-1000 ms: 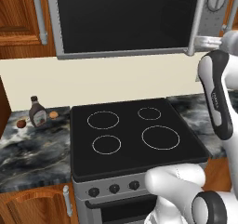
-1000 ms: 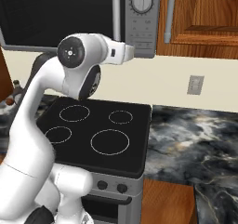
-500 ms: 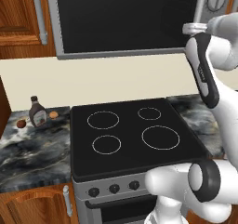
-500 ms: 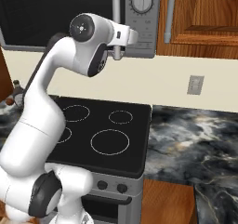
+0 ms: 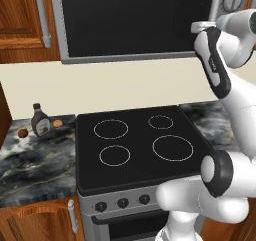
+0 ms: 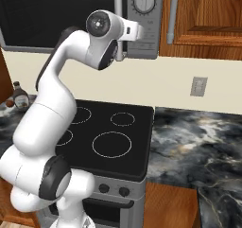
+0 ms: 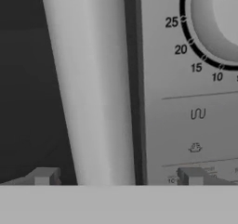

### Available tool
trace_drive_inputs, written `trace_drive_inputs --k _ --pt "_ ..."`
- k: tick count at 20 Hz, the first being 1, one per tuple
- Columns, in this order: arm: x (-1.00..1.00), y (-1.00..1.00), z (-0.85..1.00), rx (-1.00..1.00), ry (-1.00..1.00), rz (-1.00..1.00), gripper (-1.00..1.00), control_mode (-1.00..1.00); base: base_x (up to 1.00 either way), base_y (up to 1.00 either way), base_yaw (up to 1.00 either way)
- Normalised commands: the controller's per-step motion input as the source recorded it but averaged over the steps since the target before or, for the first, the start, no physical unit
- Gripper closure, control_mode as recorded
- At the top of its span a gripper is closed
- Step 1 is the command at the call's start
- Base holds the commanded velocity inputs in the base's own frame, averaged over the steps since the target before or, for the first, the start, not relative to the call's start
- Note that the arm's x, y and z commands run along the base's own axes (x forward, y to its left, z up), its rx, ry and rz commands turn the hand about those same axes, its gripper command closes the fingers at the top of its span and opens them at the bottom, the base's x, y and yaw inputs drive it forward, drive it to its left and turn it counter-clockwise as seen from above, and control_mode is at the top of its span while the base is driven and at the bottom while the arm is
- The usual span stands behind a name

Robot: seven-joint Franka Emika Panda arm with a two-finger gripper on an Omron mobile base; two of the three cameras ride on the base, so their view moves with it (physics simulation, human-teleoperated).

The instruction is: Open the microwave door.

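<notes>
The microwave (image 6: 144,33) hangs above the stove, silver-grey with a round dial (image 6: 144,2) on its control panel. Its door (image 5: 135,20) is a wide black glass panel and looks closed. In the hand view the grey vertical bar handle (image 7: 97,88) stands very close, with black glass (image 7: 28,79) to its left and the control panel (image 7: 186,107) to its right. My gripper (image 7: 117,176) is open, one fingertip (image 7: 44,175) left of the bar and the other right of it. In the right base view my wrist (image 6: 132,30) sits against the handle (image 6: 118,4).
A black four-ring stove (image 5: 140,145) lies below, with knobs (image 5: 122,202) on its front. A brown bottle (image 5: 40,121) and small items stand on the marble counter (image 5: 35,160) at the left. Brown cabinets (image 6: 208,14) flank the microwave. A wall socket (image 6: 198,86) is at the right.
The arm has risen and reached forward, bringing the hand from in front of the microwave's lower edge to higher up at its handle.
</notes>
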Motion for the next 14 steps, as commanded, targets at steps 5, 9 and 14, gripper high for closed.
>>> trace_drive_inputs --k 5,9,14 --pt "0.61 -0.14 -0.14 0.00 0.00 0.14 -1.00 -1.00 0.00 0.00 0.00" --pt "0.49 -0.01 -0.28 0.00 -0.06 0.09 1.00 -1.00 0.00 0.00 0.00" --pt "0.02 -0.01 -0.04 0.00 -0.02 0.01 1.00 -1.00 0.00 0.00 0.00"
